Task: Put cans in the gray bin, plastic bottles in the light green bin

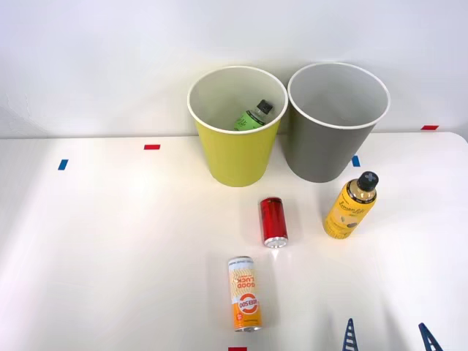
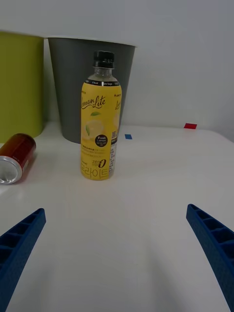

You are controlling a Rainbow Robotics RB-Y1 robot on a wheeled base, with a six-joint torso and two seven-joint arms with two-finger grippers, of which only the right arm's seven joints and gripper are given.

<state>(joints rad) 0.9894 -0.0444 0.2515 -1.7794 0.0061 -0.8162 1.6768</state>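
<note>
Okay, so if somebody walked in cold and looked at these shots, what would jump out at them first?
Probably the yellow bottle, standing upright on the white table in front of the gray bin, with the right gripper open and facing it. Next, the light green bin beside the gray one, already holding a green-labelled bottle. Two cans lie before the bins: a red can and an orange-and-white can.
</note>
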